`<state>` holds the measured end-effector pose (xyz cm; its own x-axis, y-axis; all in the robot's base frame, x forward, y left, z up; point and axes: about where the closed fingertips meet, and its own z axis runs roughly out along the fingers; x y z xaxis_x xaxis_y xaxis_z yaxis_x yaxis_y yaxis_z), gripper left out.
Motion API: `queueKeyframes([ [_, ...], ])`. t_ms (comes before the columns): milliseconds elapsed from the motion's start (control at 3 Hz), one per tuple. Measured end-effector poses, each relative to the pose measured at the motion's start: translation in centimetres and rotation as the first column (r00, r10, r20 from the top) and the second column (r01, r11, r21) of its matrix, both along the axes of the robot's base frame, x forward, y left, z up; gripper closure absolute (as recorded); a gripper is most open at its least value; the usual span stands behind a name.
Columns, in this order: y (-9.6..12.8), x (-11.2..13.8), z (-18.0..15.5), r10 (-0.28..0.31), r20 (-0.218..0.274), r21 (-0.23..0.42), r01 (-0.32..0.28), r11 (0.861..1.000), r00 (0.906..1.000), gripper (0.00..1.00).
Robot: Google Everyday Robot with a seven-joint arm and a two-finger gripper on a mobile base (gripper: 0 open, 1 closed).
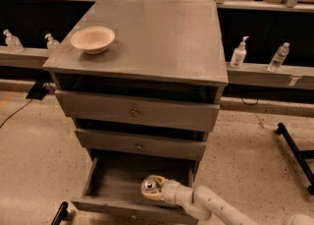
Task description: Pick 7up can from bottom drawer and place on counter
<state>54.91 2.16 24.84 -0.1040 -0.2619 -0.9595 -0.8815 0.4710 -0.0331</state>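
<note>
Pincer [151, 189] is sitting low in the frame, centre-bottom, inside the open bottom drawer [105, 184]. Its cream fingers are lying against the sides of the 7up can [149, 185] and appear to be closing on it; the silver top is showing upward. The can is resting toward the drawer's front right. The arm [208, 203] is reaching in from the lower right corner, over the drawer's front rim.

Risks, as I am judging them:
- The middle drawer [140, 145] is overhanging the back of the open drawer. A straight lift would be clearing its lower edge, as the can is already in front of it.
- The drawer's front rim is lying just beside the arm; a low pull-out would be snagging on it.
- The smooth can is held from the side, so a weak grip would be letting it slip or tip on the long climb.

Room and edges:
- The top drawer [133, 112] is projecting forward too, so the rise is wanting to stay clear of the cabinet front.
- The bench [162, 32], upper centre, is offering broad bare grey surface at centre and right.
- The bowl [92, 39] is occupying its left edge; setting down well apart from it and away from the front lip looks safest.
</note>
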Motion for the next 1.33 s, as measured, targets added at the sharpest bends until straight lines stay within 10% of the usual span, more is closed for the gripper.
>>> queueKeyframes([
  [333,0.2,-1.2,7.2,0.163,0.029,0.004,-0.163,0.987,0.9863,1.0],
  [667,-0.5,-2.8,14.7,0.338,0.041,-0.018,-0.337,0.941,0.9403,1.0],
  [1000,-3.5,-2.5,23.6,0.431,0.089,-0.073,-0.425,0.902,0.8981,1.0],
  [1333,-6.3,-2.5,33.0,0.459,0.132,-0.118,-0.445,0.888,0.8789,1.0],
])
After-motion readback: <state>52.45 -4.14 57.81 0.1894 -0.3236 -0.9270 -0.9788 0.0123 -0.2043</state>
